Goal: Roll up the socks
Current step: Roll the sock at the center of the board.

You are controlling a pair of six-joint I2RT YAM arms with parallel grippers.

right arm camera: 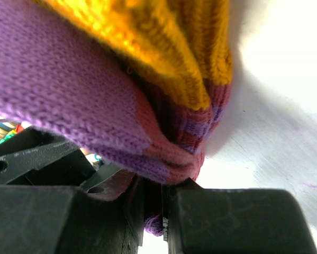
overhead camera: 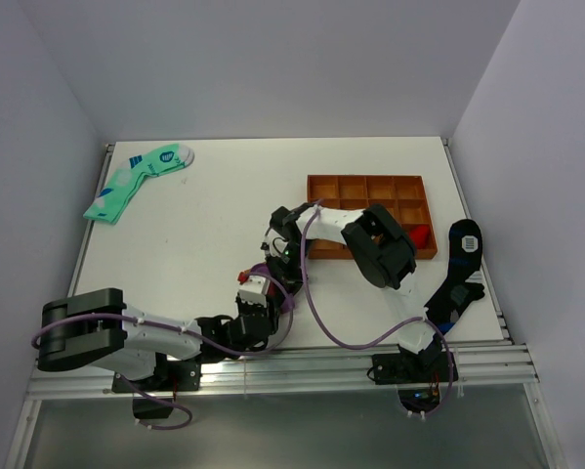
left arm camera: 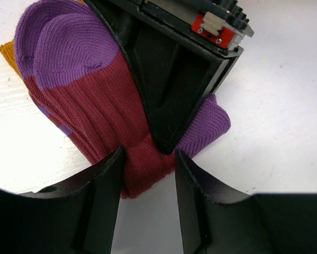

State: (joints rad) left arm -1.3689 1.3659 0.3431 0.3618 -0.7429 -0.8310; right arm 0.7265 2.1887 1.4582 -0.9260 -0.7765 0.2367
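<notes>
The socks [left arm camera: 79, 90] lie bundled on the white table: maroon ribbed knit with purple toes and a mustard cuff [right arm camera: 163, 47]. From above only purple and maroon bits of the socks [overhead camera: 286, 299] show under the two grippers at the near middle. My right gripper [right arm camera: 155, 185] is shut on a fold of the bundle, with fabric pinched between its jaws. Its black fingers [left arm camera: 169, 95] press down into the maroon part. My left gripper [left arm camera: 147, 153] reaches in from the near side, and its half-spread jaws are open around the maroon fold. In the top view the left gripper [overhead camera: 256, 293] sits close beside the right gripper [overhead camera: 277, 266].
An orange compartment tray [overhead camera: 370, 195] stands behind the right arm, with a red piece [overhead camera: 421, 234] in its near right cell. Mint-green socks [overhead camera: 136, 181] lie at the far left. A black sock with blue patches [overhead camera: 460, 274] lies by the right edge.
</notes>
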